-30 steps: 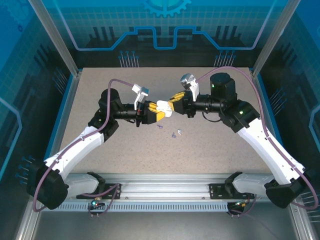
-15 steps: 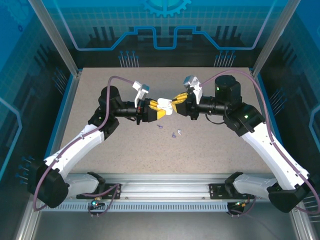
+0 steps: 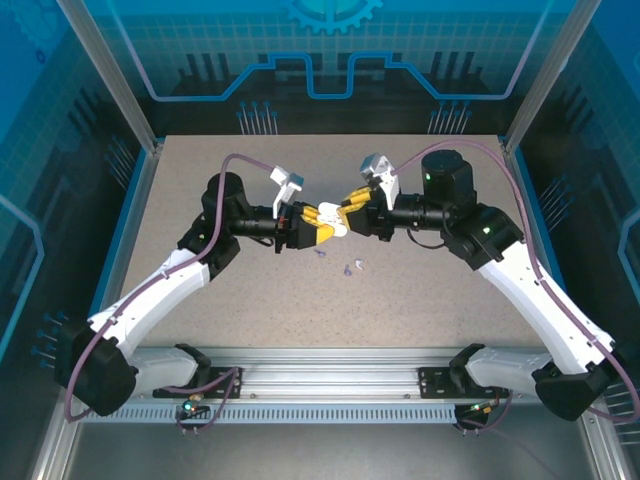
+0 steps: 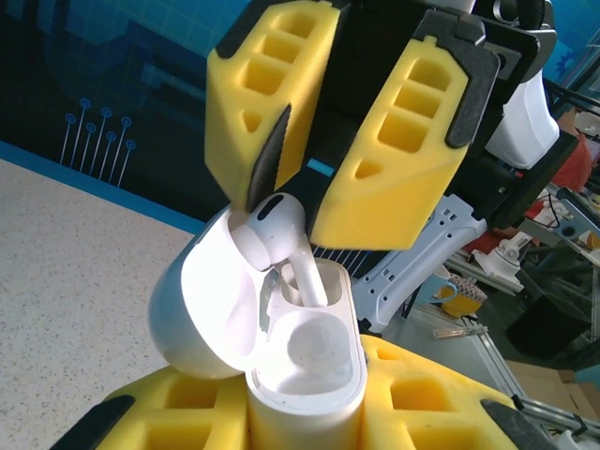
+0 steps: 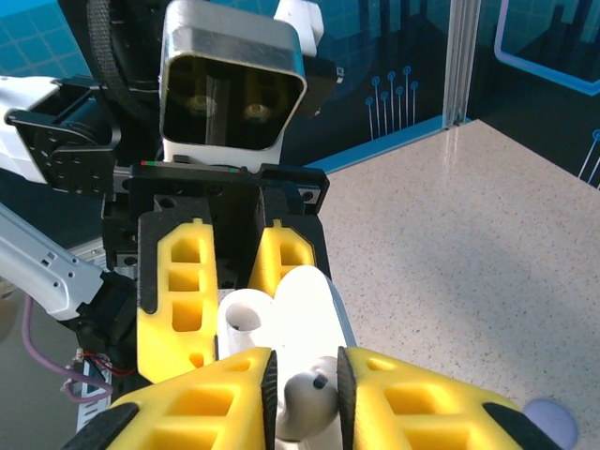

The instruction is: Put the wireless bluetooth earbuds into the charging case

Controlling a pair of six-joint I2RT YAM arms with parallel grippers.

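Above the bench (image 3: 250,310), the left jaws are closed on the open case (image 4: 305,394), and the right jaws are part open around an earbud (image 4: 272,225) with its stem in the case's socket.

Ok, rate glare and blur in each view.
Left wrist: the charging case is sharp, but its glossy white interior is nearly washed out. Right wrist: the earbud is crisp; a soft shadow crosses the tabletop. Top external: evenly lit, yet the charging case is too small for detail.
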